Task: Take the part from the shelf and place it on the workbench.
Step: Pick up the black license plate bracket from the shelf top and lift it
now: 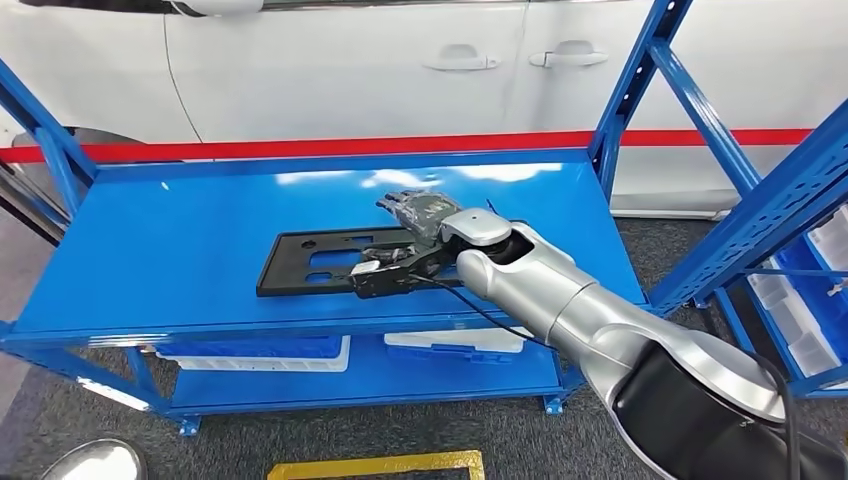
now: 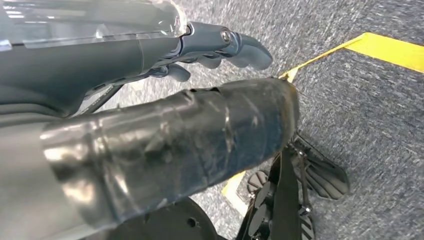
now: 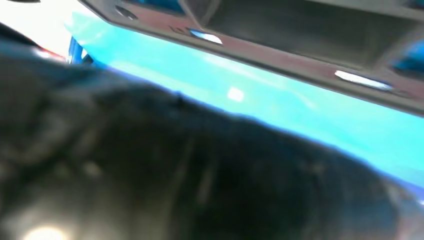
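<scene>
Flat black part (image 1: pixel 330 262) lies on the blue shelf (image 1: pixel 180 250) top tier, right hand (image 1: pixel 415 232) over its middle, grip unclear, can't tell if pinching; left hand (image 2: pixel 220 50) hangs over grey floor (image 2: pixel 370 110), fingers open, holding nothing; white bins (image 1: pixel 255 355) on lower tier, contents not visible.

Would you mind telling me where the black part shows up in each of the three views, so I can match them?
Head view: the part lies flat on the blue shelf, mid-picture, with the right hand at its middle.
Left wrist view: not in it; floor there.
Right wrist view: the part runs along the upper edge, seen close.
Shared landmark: the shelf beside the part, in head and right wrist views.
</scene>
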`<state>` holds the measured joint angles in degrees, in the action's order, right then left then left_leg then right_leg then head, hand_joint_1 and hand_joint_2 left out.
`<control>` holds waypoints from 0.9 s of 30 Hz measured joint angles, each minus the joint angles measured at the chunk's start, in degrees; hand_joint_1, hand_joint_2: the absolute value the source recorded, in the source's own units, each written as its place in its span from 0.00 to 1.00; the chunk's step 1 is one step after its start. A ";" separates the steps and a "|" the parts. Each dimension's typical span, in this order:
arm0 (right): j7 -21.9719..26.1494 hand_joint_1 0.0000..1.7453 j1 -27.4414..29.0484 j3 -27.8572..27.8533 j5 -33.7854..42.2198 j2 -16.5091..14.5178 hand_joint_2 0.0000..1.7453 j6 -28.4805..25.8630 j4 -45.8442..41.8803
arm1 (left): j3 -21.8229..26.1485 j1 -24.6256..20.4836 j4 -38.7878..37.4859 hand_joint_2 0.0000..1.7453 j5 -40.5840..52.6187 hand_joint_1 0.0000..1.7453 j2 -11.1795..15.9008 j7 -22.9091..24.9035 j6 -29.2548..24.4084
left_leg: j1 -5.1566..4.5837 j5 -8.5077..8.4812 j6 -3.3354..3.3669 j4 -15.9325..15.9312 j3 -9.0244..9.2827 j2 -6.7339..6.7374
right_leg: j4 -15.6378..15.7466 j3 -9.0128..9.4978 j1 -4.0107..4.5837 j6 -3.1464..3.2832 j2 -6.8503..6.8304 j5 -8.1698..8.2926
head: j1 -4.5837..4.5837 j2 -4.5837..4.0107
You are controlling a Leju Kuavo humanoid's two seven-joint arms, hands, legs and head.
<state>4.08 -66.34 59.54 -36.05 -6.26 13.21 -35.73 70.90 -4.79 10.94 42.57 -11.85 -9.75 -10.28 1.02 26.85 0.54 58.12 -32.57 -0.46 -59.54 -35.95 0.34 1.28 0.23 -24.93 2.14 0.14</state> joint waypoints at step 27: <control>1.32 0.00 3.43 1.35 3.01 0.50 0.00 1.05 1.81 | 0.05 -0.04 0.01 0.00 0.49 0.00 0.16 -0.18 -0.66 | 0.23 -1.60 0.99 0.39 -1.95 0.11 | -10.61 -3.80 -0.75 -0.98 0.02 -4.73 | 0.04 0.01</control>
<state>5.40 -62.91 60.89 -33.05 -5.77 14.26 -33.92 70.96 -4.83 10.95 43.05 -11.69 -9.93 -10.94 1.25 25.25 1.53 58.51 -34.52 -0.35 -70.16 -39.75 -0.41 0.29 0.25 -29.65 2.19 0.15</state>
